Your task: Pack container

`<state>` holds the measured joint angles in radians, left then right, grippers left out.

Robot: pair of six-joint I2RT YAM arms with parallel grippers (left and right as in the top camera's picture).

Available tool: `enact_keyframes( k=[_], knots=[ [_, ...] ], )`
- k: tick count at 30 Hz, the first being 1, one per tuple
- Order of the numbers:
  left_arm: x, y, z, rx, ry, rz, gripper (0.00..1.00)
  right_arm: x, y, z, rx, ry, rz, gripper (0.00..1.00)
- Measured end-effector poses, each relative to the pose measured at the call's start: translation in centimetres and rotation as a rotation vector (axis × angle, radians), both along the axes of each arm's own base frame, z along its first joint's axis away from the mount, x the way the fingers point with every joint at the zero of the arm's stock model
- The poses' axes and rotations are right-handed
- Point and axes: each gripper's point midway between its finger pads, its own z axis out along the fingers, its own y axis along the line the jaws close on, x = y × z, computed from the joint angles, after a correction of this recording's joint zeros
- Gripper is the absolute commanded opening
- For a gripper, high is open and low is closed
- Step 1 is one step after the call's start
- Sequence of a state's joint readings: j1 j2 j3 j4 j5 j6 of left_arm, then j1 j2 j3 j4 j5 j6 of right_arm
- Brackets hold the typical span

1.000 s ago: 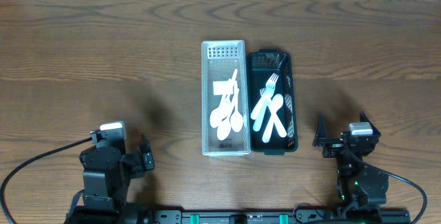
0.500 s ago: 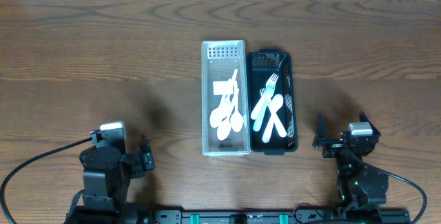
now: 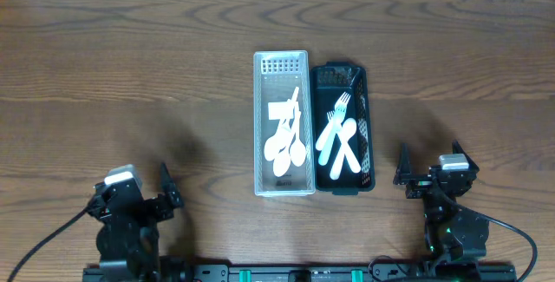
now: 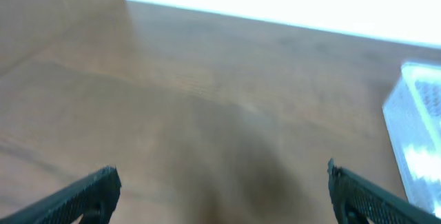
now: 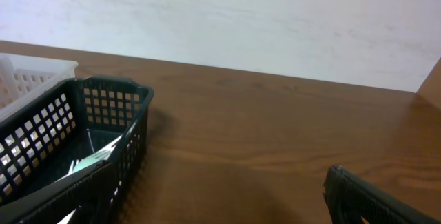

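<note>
A white slotted basket (image 3: 257, 100) stands at the table's middle and holds white plastic spoons (image 3: 286, 145). A black mesh basket (image 3: 367, 100) touches its right side and holds white forks and a spoon. My left gripper (image 3: 130, 195) is open and empty near the front left edge, far from both baskets. In the left wrist view its fingers (image 4: 220, 200) spread over bare wood, with the white basket (image 4: 420, 127) at the right edge. My right gripper (image 3: 434, 174) is open and empty, right of the black basket (image 5: 83, 131), which fills the left of the right wrist view.
The table is dark brown wood (image 3: 130, 74). A pale wall (image 5: 241, 17) runs behind its far edge. Both arm bases sit at the front edge.
My left arm has drawn back towards the front left and now points more straight ahead. The right arm and both baskets have not moved.
</note>
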<state>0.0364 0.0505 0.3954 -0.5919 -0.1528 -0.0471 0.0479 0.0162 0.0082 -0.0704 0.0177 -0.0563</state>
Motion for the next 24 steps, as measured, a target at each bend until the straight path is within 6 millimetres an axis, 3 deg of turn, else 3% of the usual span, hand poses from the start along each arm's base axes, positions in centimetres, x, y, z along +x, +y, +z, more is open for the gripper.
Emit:
enact_keyframes(
  k=[9, 17, 24],
  knots=[
    [3.9, 0.6, -0.2, 0.057, -0.248, 0.006, 0.98, 0.0, 0.0, 0.0, 0.000, 0.000, 0.000, 0.99],
    [4.5, 0.6, -2.3, 0.089, -0.243, -0.002, 0.98, 0.0, 0.0, 0.0, 0.000, 0.000, 0.000, 0.99],
    [4.8, -0.7, -3.1, 0.084, -0.213, -0.084, 0.98, 0.0, 0.0, 0.0, 0.000, 0.000, 0.000, 0.99]
  ],
)
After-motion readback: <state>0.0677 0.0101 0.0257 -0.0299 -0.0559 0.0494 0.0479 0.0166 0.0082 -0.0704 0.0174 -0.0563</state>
